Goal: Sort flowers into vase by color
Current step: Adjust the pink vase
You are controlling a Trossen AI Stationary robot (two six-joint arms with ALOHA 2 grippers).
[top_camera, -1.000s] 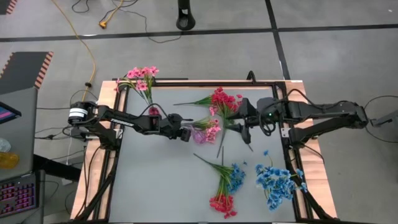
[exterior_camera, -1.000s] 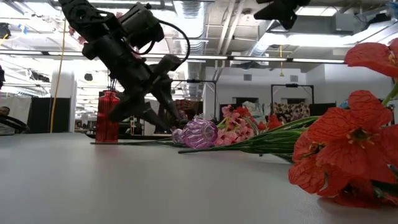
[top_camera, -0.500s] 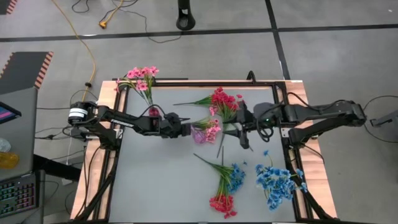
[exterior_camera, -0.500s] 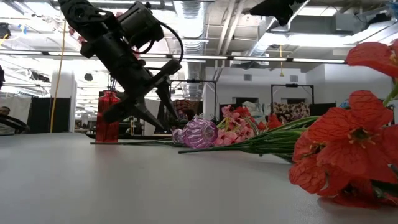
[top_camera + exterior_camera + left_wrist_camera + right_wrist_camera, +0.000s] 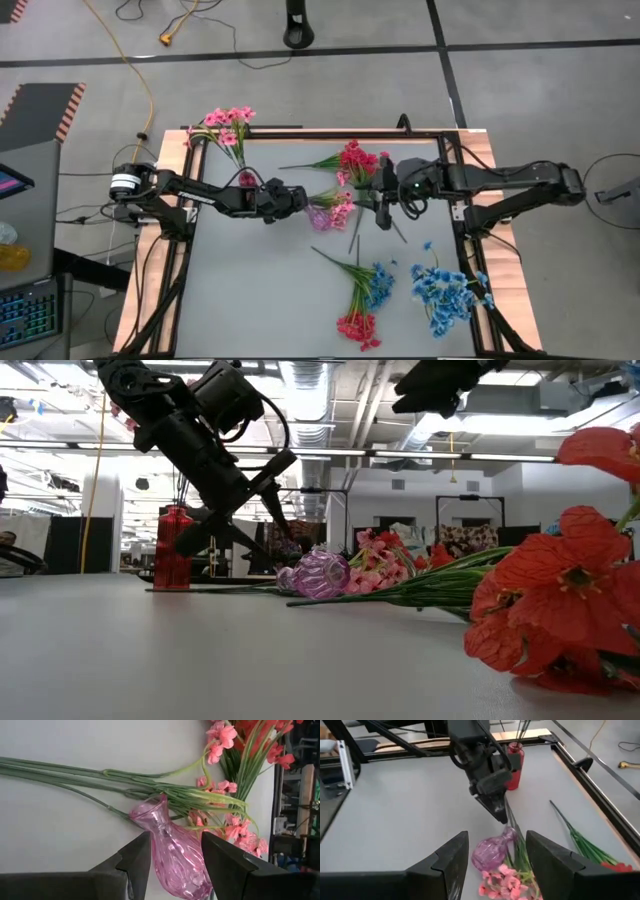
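— Where's the pink vase (image 5: 322, 217) sitting?

— Lying on its side near the middle of the grey table (image 5: 250, 290), with a pink sprig (image 5: 340, 207) right beside its mouth. The stems run past the neck; I can't tell whether any are inside it.

— And the left gripper (image 5: 297, 203)?

— Just beside the vase, raised off the table in the low view. Its fingers (image 5: 135, 857) stand apart, one on either side of the vase's body in the wrist view, gripping nothing.

— The right gripper (image 5: 381, 207)?

— On the other side of the pink sprig, over a loose green stem (image 5: 356, 231). Jaws released too — nothing between them, and the vase shows through the gap in its own wrist view.

— The other flowers?

— A red sprig (image 5: 358, 163) lies at the far edge near the right arm. A red glass vase (image 5: 246, 180) stands upright by the left arm, holding pink flowers (image 5: 226, 124). Toward the near edge lie a blue sprig (image 5: 378, 283) touching a red cluster (image 5: 357, 328), with a separate blue bunch (image 5: 443, 292) near the right-hand corner.
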